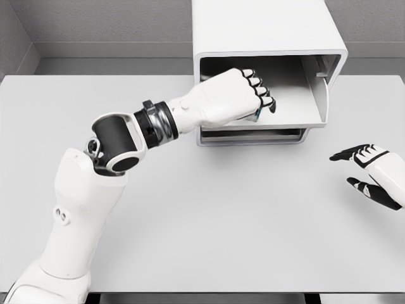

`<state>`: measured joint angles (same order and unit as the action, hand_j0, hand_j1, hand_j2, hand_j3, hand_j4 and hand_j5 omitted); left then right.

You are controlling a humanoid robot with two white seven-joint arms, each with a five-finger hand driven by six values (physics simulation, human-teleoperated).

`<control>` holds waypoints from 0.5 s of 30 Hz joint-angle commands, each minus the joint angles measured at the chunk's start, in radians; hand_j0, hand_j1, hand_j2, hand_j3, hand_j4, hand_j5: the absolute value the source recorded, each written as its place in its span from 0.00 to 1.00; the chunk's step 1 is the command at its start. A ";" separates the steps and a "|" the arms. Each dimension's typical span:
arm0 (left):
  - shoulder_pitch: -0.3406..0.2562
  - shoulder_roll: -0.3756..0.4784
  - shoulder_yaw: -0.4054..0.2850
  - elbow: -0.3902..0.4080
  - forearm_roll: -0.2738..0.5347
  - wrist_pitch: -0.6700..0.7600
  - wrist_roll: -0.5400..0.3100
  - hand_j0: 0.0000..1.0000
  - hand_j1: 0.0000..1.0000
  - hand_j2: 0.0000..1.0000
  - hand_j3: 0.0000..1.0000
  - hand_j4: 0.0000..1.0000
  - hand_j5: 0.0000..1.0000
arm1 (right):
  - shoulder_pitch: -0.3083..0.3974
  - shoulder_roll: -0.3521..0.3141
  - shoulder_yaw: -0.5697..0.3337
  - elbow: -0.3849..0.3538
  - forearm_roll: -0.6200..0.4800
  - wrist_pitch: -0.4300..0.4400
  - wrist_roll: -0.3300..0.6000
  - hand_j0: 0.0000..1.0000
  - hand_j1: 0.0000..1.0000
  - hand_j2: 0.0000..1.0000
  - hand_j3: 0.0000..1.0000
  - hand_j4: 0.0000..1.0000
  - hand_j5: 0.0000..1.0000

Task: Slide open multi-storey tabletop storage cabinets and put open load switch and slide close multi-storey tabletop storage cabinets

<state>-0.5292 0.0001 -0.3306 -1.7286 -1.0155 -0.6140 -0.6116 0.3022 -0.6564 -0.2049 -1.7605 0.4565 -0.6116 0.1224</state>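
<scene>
Switch [258, 114], apparently bluish, hidden by left hand [237, 95].

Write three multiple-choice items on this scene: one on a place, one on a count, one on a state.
1. Where is the left robot hand?
A. flat on the table
B. inside the open drawer
C. on top of the cabinet

2. How many robot hands show?
A. one
B. two
C. three

3. What state is the cabinet's upper drawer in?
A. slid open
B. shut
C. removed

Key: 1 B, its curled fingers reach into the drawer; 2 B, the right robot hand hovers over the table at the right edge; 3 A, the drawer's tray and front stand out from the cabinet.
</scene>
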 commanded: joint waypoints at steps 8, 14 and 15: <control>0.000 0.000 0.001 0.000 0.005 0.003 0.001 0.67 0.67 0.67 0.67 0.67 0.67 | 0.000 0.000 -0.002 0.000 -0.007 0.001 -0.001 0.71 0.71 0.71 0.71 0.71 0.71; 0.002 0.000 0.004 -0.014 0.009 0.003 0.001 0.84 0.84 0.84 0.84 0.84 0.84 | 0.000 0.000 -0.002 0.000 -0.007 0.001 -0.001 0.71 0.71 0.71 0.71 0.71 0.71; 0.003 0.000 0.004 -0.017 0.012 0.003 0.001 0.90 0.90 0.90 0.90 0.90 0.90 | 0.000 0.000 -0.002 0.000 -0.007 0.001 -0.001 0.71 0.71 0.71 0.71 0.71 0.71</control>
<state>-0.5246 0.0001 -0.3283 -1.7396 -1.0108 -0.6140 -0.6115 0.3022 -0.6557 -0.2068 -1.7605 0.4565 -0.6116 0.1218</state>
